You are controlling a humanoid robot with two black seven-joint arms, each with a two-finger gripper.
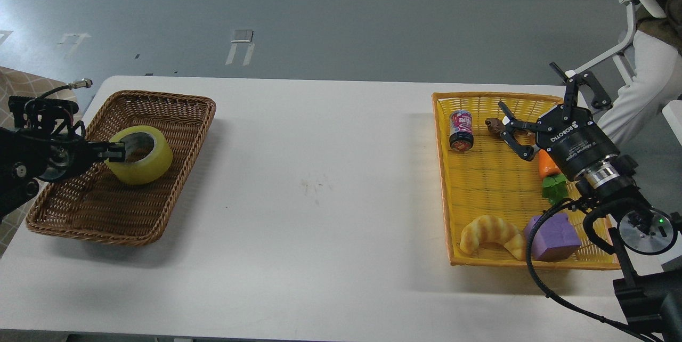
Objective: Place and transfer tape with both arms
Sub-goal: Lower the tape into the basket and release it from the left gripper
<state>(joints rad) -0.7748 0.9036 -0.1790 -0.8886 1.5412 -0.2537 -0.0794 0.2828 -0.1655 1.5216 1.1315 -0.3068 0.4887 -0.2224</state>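
Note:
The tape (pixel 143 159), a yellow roll with a grey core, sits low in the brown wicker basket (pixel 80 219) on the left of the table, and seems to rest on its floor. My left gripper (pixel 114 151) comes in from the left and is shut on the roll's left wall, with one finger at the core. My right gripper (pixel 510 130) is open and empty, hovering over the back of the yellow basket (pixel 442 182) on the right.
The yellow basket holds a soda can (pixel 461 129), a small brown item (pixel 494 124), a toy carrot (pixel 546 163), a green piece (pixel 554 186), a croissant toy (pixel 490 234) and a purple block (pixel 554 235). A white table (pixel 319 198) lies between the baskets.

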